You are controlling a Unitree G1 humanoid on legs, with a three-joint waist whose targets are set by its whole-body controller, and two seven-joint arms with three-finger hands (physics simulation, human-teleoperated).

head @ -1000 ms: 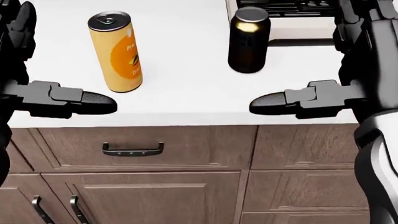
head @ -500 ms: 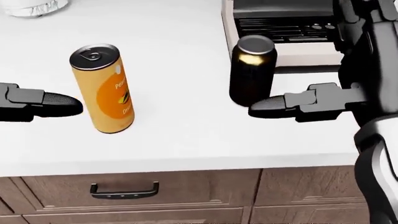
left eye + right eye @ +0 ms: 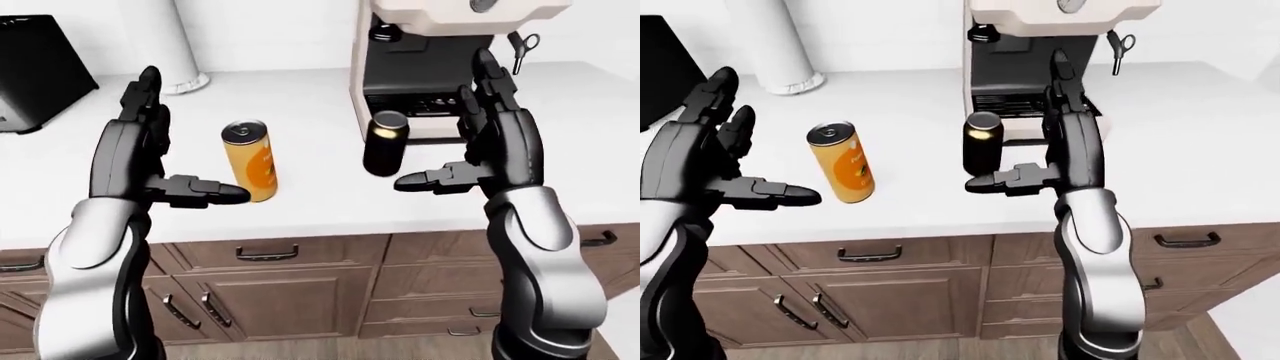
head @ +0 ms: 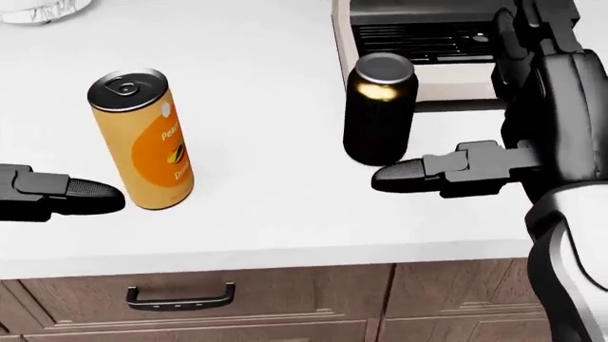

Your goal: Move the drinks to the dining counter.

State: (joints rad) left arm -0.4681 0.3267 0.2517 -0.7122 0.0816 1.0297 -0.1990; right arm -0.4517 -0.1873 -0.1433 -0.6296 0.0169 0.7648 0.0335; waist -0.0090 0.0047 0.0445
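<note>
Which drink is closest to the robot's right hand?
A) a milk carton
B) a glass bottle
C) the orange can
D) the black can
D: the black can stands upright on the white counter just beside the open right robot hand, while the orange can stands nearer the left robot hand.

The orange can's [image 4: 142, 140] label text is only partly readable; the head view crops the left robot hand [image 4: 52, 196].

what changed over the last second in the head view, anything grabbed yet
Nothing is grabbed. The whole head view shifted, so the camera moved. The right robot hand now reaches beside the black can, its thumb near the base. The left robot hand sits further left of the orange can. Both cans stand upright on the white counter, both hands open.
</note>
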